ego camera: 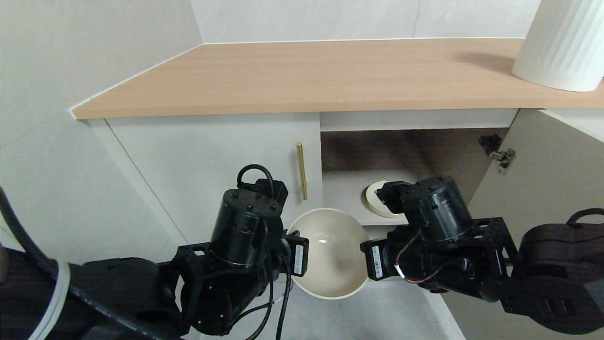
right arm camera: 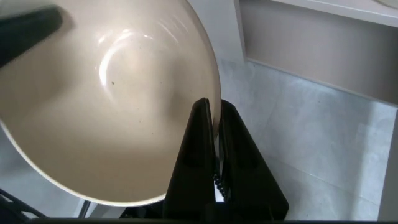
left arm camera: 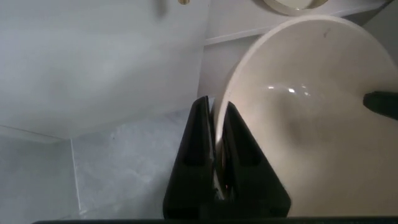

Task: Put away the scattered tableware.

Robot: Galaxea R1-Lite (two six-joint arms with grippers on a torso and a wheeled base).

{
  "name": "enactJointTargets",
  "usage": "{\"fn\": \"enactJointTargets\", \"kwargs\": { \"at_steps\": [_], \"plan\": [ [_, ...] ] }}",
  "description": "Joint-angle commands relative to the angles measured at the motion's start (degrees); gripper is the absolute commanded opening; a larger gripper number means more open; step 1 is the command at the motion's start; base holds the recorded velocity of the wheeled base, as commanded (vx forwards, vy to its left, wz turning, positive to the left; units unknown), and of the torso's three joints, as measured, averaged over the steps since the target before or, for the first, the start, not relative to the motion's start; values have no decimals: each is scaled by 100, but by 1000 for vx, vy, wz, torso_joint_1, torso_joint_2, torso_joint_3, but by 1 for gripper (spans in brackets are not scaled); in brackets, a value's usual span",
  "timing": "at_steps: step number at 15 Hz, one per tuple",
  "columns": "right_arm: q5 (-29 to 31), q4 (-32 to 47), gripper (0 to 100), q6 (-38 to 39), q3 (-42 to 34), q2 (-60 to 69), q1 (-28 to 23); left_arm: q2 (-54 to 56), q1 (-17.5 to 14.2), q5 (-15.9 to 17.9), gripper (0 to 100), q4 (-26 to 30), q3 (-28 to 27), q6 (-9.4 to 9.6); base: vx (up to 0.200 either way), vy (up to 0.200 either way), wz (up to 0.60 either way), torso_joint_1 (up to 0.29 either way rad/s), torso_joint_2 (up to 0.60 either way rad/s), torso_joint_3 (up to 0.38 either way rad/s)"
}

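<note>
Across the upper half of the head view runs a wooden countertop (ego camera: 302,75), with a white ribbed vessel (ego camera: 561,47) standing on it at the upper right corner. Below the counter sits a pale cabinet. Its closed door (ego camera: 212,156) is left of centre, and its open door (ego camera: 542,189) is swung out at the right edge, leaving the shelf space in the middle exposed.

In the lower centre, in front of that opening and above the grey floor, a cream bowl (ego camera: 330,255) is held between the two arms, its hollow facing up toward the camera. The left gripper (ego camera: 296,255) is clamped on the bowl's left rim; the left wrist view shows the rim wedged between the two black fingers (left arm camera: 202,143). The right gripper (ego camera: 370,257) pinches the opposite rim the same way, its fingers (right arm camera: 199,143) closed over the bowl's edge.

Just above the bowl in the frame, a small cream dish (ego camera: 373,203) lies on the cabinet shelf, partly covered by the right arm. A slim gold handle (ego camera: 301,171) hangs upright on the closed door, just upper left of the bowl.
</note>
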State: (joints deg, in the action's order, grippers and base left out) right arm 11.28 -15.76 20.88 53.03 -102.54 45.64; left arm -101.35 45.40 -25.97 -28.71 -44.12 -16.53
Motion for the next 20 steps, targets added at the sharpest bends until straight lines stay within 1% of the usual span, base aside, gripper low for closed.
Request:
{"fn": "enactJointTargets", "kwargs": {
  "at_steps": [1,4,6,8,9,10,11,12,13,14,15,17,20],
  "plan": [
    [-3,3,0,4,-3,-30,6,37,-5,-14,100,-21,8,9,0,0,0,0,0,0],
    [-3,3,0,4,-3,-38,6,160,-5,-14,100,-47,0,-8,0,0,0,0,0,0],
    [-3,3,0,4,-3,-38,6,221,-5,-23,100,-390,35,-17,0,0,0,0,0,0],
    [15,3,0,12,-3,-56,6,239,-13,-23,100,-530,88,-8,0,0,0,0,0,0],
    [68,-6,0,21,-3,-126,-11,239,-13,-23,100,-530,88,-8,0,0,0,0,0,0],
    [375,-50,0,30,-29,-249,-82,239,-22,-23,100,-530,88,-8,0,0,0,0,0,0],
    [727,-322,0,39,-73,-390,-170,230,-22,-23,100,-530,88,-8,0,0,0,0,0,0],
    [911,-893,0,21,-205,-601,-319,230,-22,-23,100,-530,88,-8,0,0,0,0,0,0],
    [1017,-1755,0,-23,-381,-873,-495,239,-22,-23,100,-530,88,-8,0,0,0,0,0,0],
    [1122,-2432,0,-58,-460,-1084,-592,239,-22,-23,100,-530,88,-8,0,0,0,0,0,0],
    [1263,-2818,0,-93,-451,-1243,-723,230,-31,-23,100,-530,88,-8,0,0,0,0,0,0],
    [1474,-2862,0,-93,-170,-1524,-1066,230,-40,-31,100,-530,88,-8,0,0,0,0,0,0],
    [1483,-2862,0,-5,322,-1858,-1655,212,-49,-31,100,-522,88,-8,0,0,0,0,0,0]
  ]
}}
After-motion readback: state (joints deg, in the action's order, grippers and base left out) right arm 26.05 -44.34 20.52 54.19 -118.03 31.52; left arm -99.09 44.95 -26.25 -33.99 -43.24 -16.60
